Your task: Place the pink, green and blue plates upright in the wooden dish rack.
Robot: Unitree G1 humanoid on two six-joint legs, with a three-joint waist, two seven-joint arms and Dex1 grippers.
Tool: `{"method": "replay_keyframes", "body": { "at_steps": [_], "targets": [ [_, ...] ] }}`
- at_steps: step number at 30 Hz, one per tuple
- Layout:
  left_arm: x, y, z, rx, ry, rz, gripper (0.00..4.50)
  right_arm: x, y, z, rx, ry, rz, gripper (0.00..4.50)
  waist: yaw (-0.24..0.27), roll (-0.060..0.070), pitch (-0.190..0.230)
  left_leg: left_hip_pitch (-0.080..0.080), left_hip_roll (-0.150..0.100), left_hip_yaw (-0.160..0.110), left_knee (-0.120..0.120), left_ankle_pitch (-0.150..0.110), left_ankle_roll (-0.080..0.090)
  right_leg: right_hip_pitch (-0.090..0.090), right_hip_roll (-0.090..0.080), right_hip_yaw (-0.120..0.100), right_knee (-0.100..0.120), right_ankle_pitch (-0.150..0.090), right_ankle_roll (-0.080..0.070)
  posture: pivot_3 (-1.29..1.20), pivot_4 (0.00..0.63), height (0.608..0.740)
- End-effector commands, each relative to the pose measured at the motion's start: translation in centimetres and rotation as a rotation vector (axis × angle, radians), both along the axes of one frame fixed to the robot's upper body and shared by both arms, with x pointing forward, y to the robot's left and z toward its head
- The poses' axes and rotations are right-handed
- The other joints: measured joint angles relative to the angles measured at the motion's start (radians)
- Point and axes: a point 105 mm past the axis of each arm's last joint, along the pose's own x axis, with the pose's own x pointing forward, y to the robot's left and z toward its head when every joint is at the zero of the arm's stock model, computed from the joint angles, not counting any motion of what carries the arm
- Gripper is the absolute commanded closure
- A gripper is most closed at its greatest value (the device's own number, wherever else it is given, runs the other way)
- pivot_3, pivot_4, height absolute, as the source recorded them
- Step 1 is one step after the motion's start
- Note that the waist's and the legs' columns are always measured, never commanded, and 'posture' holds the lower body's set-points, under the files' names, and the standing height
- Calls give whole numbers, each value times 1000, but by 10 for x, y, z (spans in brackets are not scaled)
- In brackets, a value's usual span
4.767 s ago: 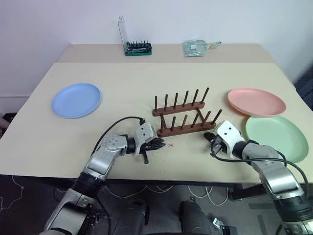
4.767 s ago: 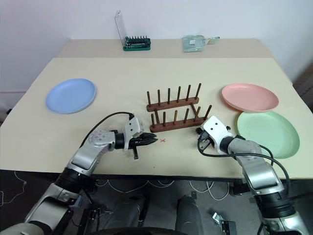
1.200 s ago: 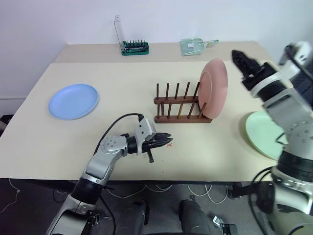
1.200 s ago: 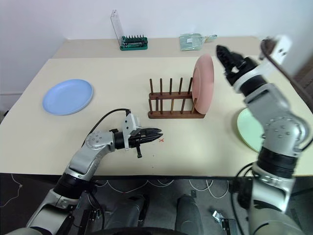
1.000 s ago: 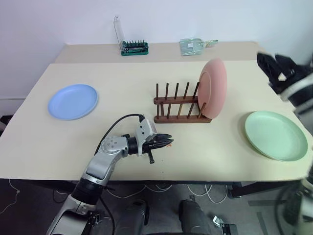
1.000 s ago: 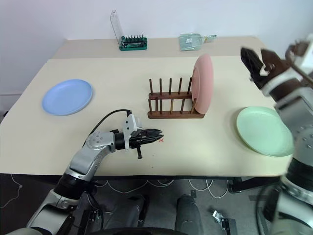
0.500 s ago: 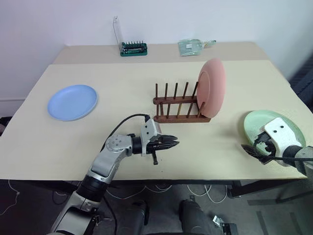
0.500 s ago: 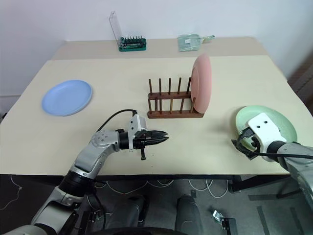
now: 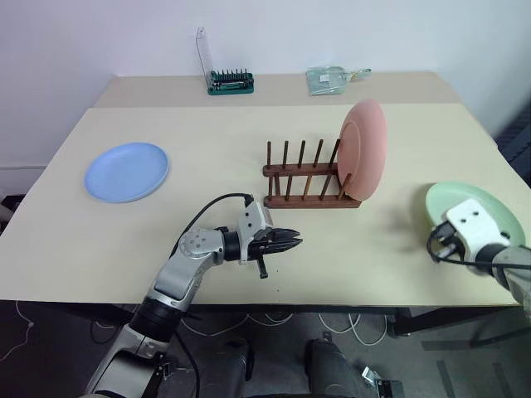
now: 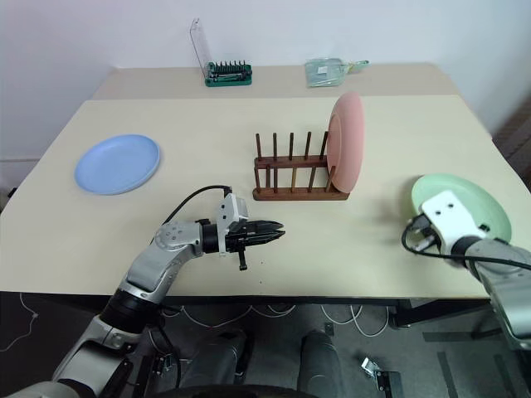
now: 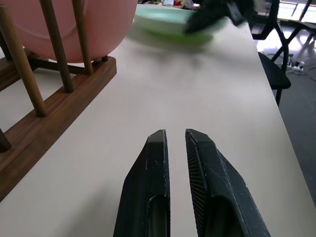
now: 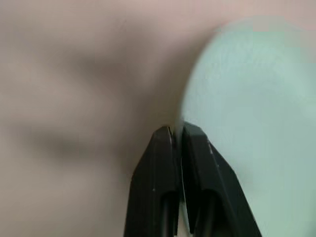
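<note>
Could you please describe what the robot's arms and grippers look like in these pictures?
Both arms are silver-grey metal segments with black joints. Each wrist carries a white boxy housing with a looping black cable. The left gripper and right gripper each have two tapered black fingers with ribbed inner faces.

You have open tabletop [image 9: 207, 133] between the blue plate [image 9: 127, 172] at the left and the wooden dish rack [image 9: 309, 176], and more bare surface along the near edge between the left tool [image 9: 290, 240] and the green plate [image 9: 489, 211] at the right. The pink plate [image 9: 363, 151] stands upright in the rack's right end, blocking approach from that side, while the peg slots to its left stand free. At the far edge, the green-based bit holder [image 9: 231, 81] and a small clear packet [image 9: 332, 79] sit well apart from everything.
</note>
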Motion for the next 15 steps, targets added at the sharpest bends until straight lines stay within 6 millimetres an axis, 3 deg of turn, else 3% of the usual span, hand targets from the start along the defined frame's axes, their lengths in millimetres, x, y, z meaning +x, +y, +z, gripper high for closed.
{"method": "replay_keyframes", "body": {
  "at_steps": [1, 3, 4, 5, 6, 7, 8, 12, 15],
  "targets": [
    [-1, -1, 8, -26, -30, -8, 3930, 9, 0, 68, -36, -318, 11, 4414, 4, 1, 0, 0, 0, 0, 0, 0, 0, 0, 0, 0, 0, 0, 0, 0, 150, 740],
    [-1, -1, 8, -27, -30, -9, 3930, 11, 10, 100, 45, -458, 48, 4414, 6, 0, 0, 0, 0, -1, -1, 0, 0, 0, 0, 0, 0, 0, 0, 0, 150, 740],
    [-1, -1, 8, -27, -31, -12, 3930, 9, 31, 132, 175, -578, 142, 4414, 4, 0, 0, 0, 0, -1, -1, 0, 0, 0, 0, 0, 0, 0, 0, 0, 150, 740],
    [-1, -1, 8, -27, -31, -12, 3930, -5, 68, 174, 350, -733, 342, 4414, 2, 1, 1, 0, 0, -1, -1, 0, 0, 0, 0, 0, 0, 0, 0, 0, 150, 740],
    [-1, -2, 9, -28, -31, -12, 3930, -20, 91, 199, 456, -824, 495, 4414, -5, 3, 2, 0, 0, -1, -1, 0, 0, -1, 0, 0, 0, 0, 0, 0, 150, 740],
    [-1, -2, 8, -28, -30, -12, 3930, -34, 114, 213, 605, -827, 653, 4414, -11, 6, 4, 0, 1, -1, -1, 0, 0, -1, 0, 0, 0, 1, 0, 0, 150, 740],
    [-1, -2, 8, -28, -27, -12, 3930, -43, 134, 215, 675, -772, 771, 4414, -13, 7, 4, -1, 3, -1, -1, 0, 0, -1, 0, 0, 0, 1, 0, 0, 150, 740],
    [0, -3, 9, -32, -31, -9, 3930, -55, 170, 208, 784, -588, 958, 4414, 0, -3, 0, -1, 4, -9, -3, 0, 0, 1, 2, -6, 0, 1, -1, 0, 150, 740],
    [2, -1, 10, -37, -37, 3, 3930, -61, 203, 192, 934, -387, 1121, 4414, 4, -2, 1, -1, 1, -8, -1, 0, 0, 1, 0, -3, -1, 1, -1, 0, 150, 740]
  ]
}}
